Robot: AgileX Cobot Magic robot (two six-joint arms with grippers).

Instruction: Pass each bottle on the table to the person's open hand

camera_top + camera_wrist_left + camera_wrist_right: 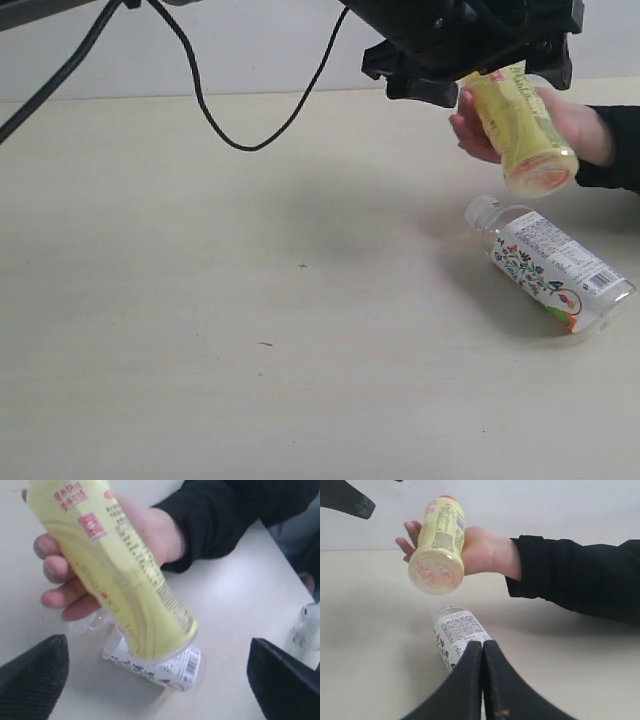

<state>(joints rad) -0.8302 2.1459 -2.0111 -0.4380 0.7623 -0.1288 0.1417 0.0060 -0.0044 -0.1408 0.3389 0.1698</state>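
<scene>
Floral-labelled bottle (pixel 548 268), lying nearest, is your next pick; your left gripper (pixel 157 650), jaws spread, flanks the yellow bottle (pixel 518 125) in the hand (pixel 480 550), handover seemingly done, so retract first.

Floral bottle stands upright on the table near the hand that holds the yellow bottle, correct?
No. The floral bottle lies on its side on the table, not upright, as the exterior view shows. It is near the hand that holds the yellow bottle.
</scene>
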